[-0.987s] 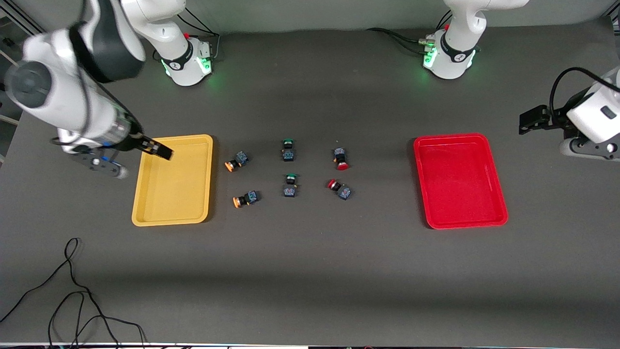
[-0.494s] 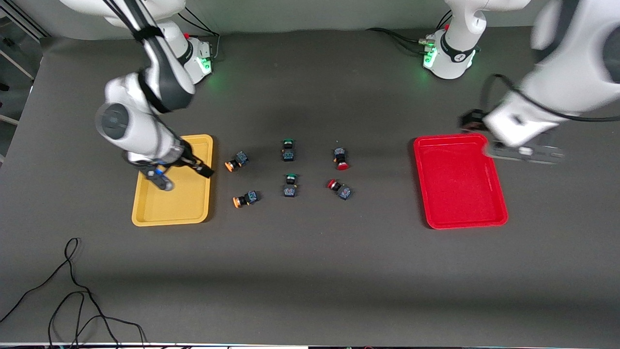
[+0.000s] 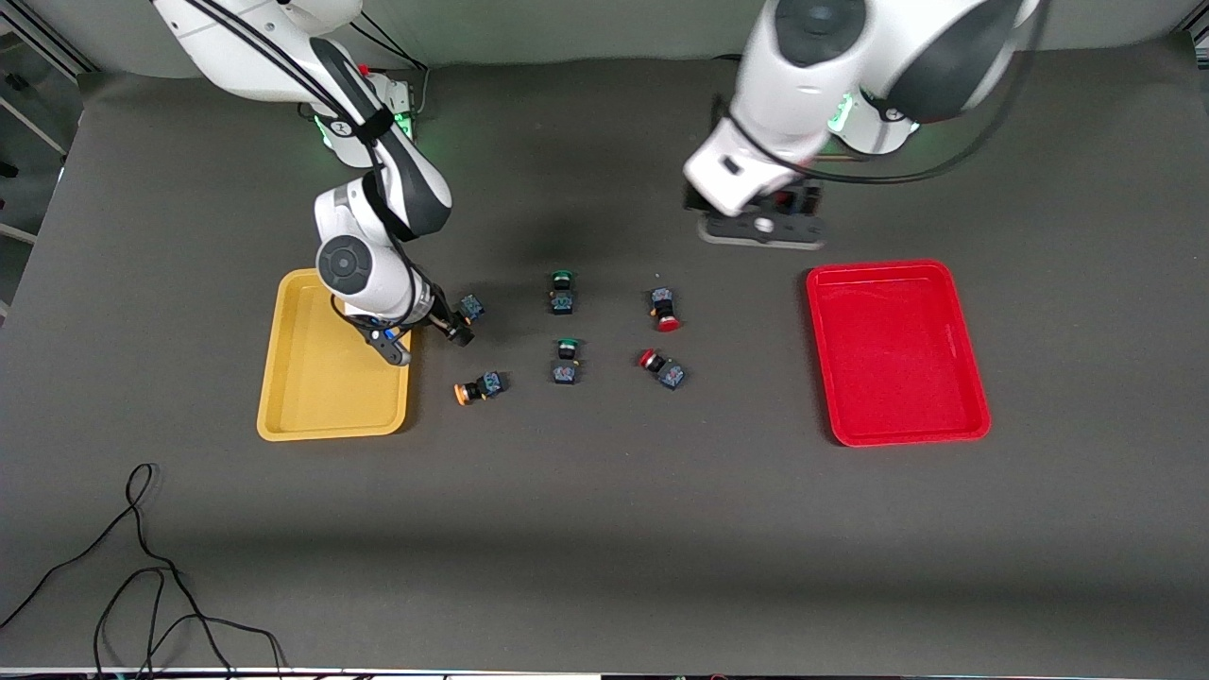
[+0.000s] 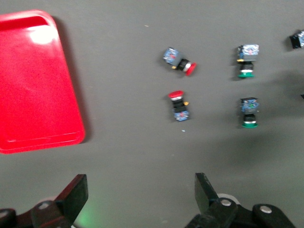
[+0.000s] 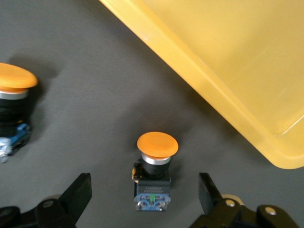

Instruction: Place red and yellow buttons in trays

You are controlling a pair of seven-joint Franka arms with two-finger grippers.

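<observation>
My right gripper (image 5: 142,199) hangs wide open over a yellow button (image 5: 154,167) lying just beside the yellow tray (image 3: 331,416). My left gripper (image 4: 140,194), also open, hovers over bare table. Closing off-centre could flick the tiny button away.

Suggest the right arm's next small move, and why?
Probably lower the right claw straight down onto the yellow-capped button and shut: its fingers are open on either side of that button, which lies on the table beside the yellow tray. The left claw hangs open above the table.
</observation>
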